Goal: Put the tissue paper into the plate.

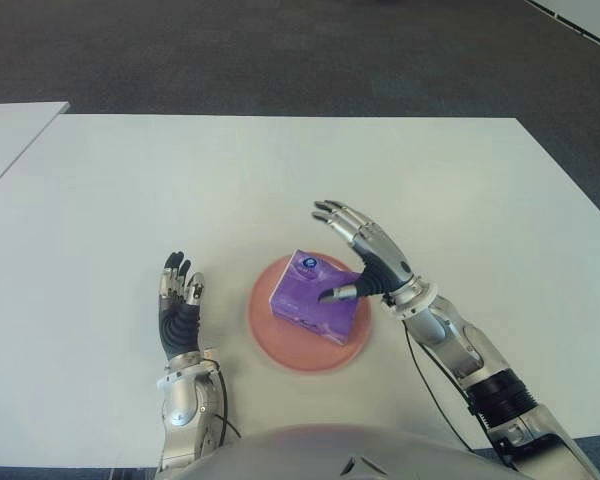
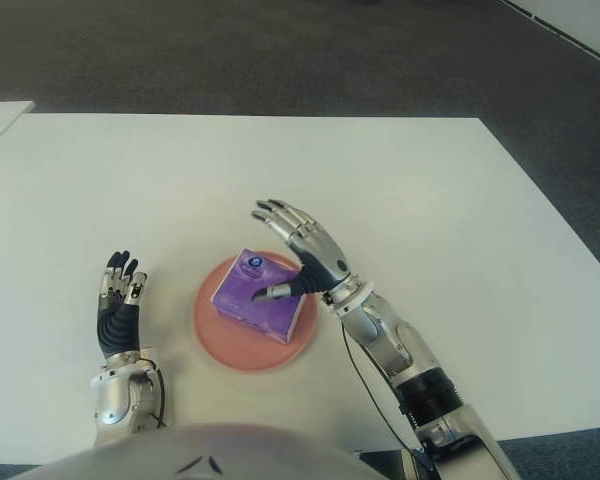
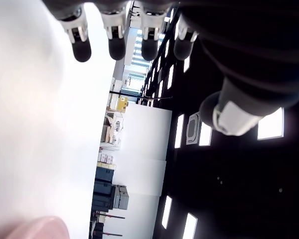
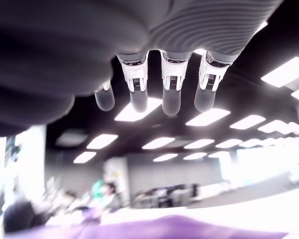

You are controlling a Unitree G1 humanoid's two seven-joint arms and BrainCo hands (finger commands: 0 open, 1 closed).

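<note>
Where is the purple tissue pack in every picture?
Left eye view: tissue pack on the plate, low centre.
Right eye view: low, left of centre, on the plate.
Left wrist view: not in it.
Right wrist view: purple blur along the bottom.
Landmark: the open right hand beside it.

Right hand, metal-and-black multi-finger unit: fingers extended and spread, thumb angled inward and down, nothing gripped. Palm faces left; forearm runs in from the lower right, wrist slightly raised. Left hand, same black-and-silver build: fingers straight and close together, pointing away from the torso, palm turned inward, holding nothing. Left forearm comes straight up from the chest edge.
</note>
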